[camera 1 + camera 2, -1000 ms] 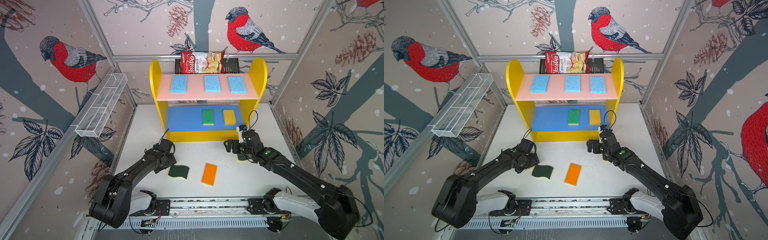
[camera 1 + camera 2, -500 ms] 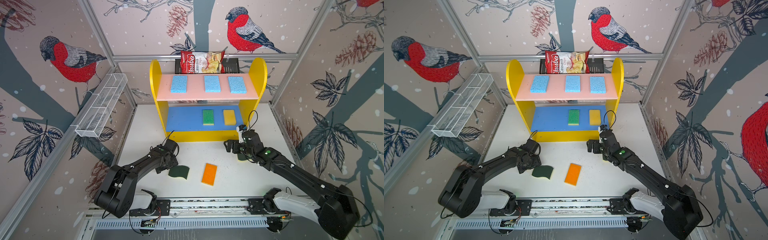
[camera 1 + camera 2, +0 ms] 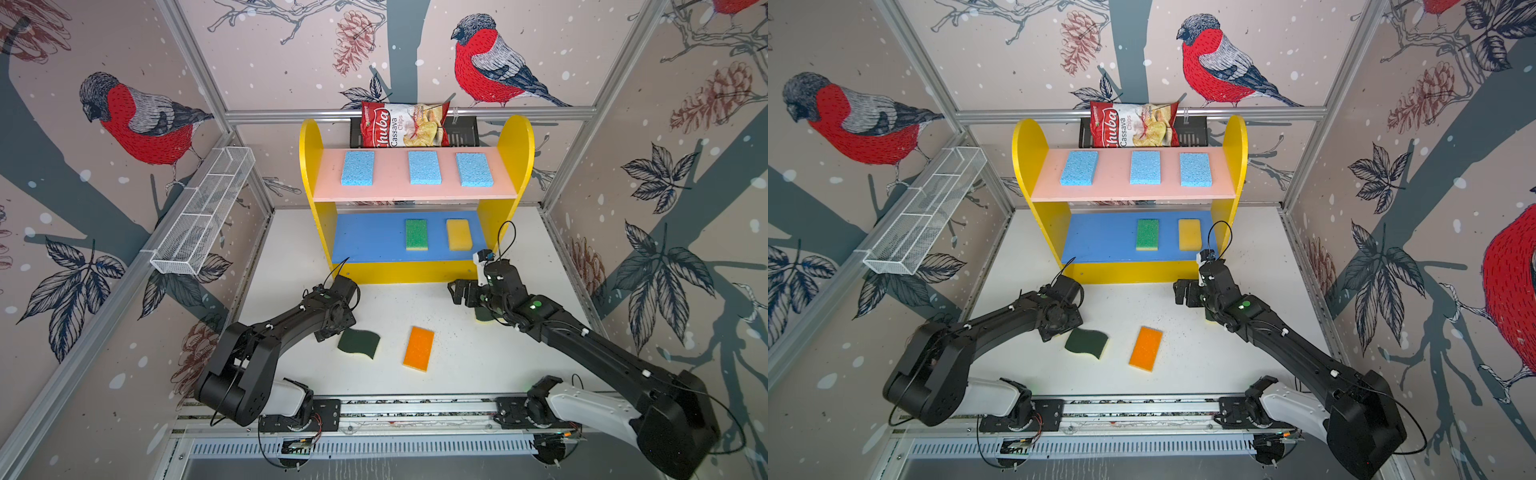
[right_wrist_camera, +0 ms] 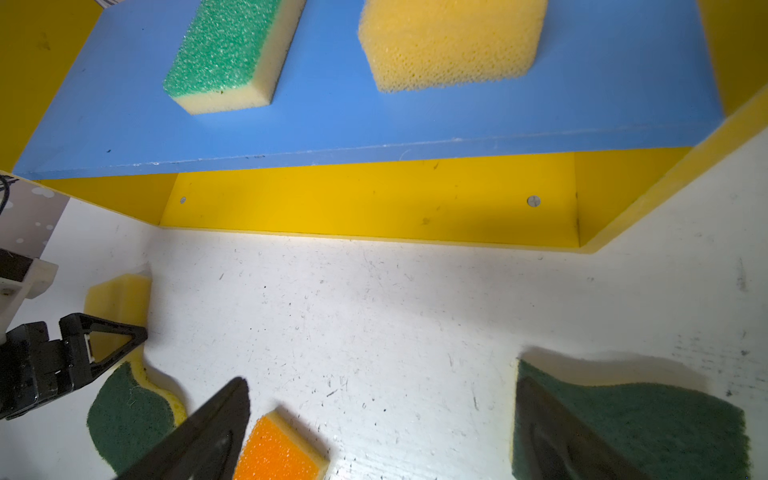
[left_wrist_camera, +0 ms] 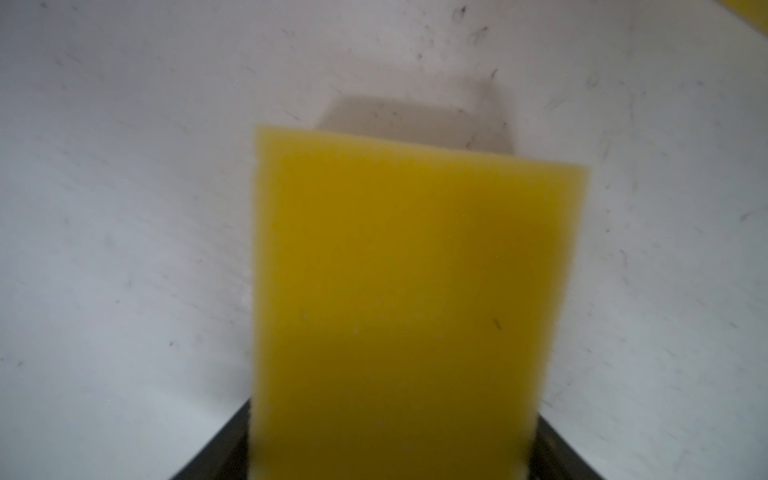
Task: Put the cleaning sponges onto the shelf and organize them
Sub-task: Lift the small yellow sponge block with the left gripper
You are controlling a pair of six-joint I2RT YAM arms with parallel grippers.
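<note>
The shelf point(image 3: 415, 193) holds three light blue sponges point(image 3: 424, 167) on its pink board. A green-topped sponge point(image 3: 416, 235) and a yellow one point(image 3: 459, 235) lie on the blue board. On the table lie a wavy dark green sponge point(image 3: 358, 343) and an orange-topped sponge point(image 3: 418, 348). My left gripper point(image 3: 326, 332) points down beside the wavy one, closing on a yellow sponge point(image 5: 407, 291) that fills the gap between its jaws. My right gripper point(image 3: 459, 291) hovers open before the shelf's base. A second wavy green sponge point(image 4: 644, 415) lies under that arm.
A red chips bag point(image 3: 405, 124) sits in a black rack point(image 3: 461, 133) behind the shelf. A white wire basket point(image 3: 203, 216) hangs on the left wall. The arms' rail point(image 3: 415, 411) runs along the table's front edge.
The left arm's elbow has dropped, and its gripper has shifted slightly right and closed in on the yellow sponge. The right arm has not moved.
</note>
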